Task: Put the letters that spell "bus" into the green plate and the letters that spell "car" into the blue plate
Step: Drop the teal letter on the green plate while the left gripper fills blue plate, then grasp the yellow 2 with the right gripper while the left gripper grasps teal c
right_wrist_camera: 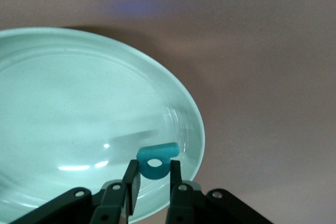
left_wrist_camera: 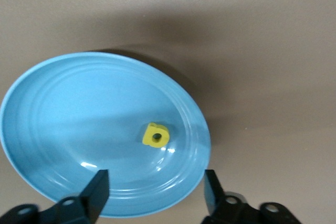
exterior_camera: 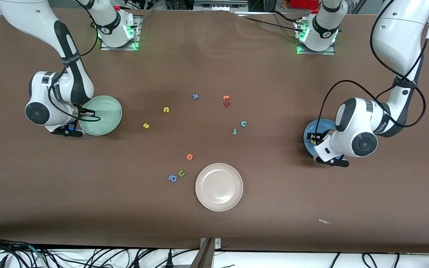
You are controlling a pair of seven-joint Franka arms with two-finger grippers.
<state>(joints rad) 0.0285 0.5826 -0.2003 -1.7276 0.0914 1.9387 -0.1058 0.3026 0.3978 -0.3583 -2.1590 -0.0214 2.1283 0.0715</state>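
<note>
Blue plate (left_wrist_camera: 63,108), green plate (right_wrist_camera: 63,93) glossy; table (exterior_camera: 214,223) matt brown.

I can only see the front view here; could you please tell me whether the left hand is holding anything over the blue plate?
Observer: No. The left wrist view shows the left hand open over the blue plate. The yellow "a" lies in the plate, clear of both fingers.
Operator: Thank you. Is the right hand carrying a letter?
Observer: Yes. The right wrist view shows the right hand shut on the teal "b", over the green plate near its rim.
</note>
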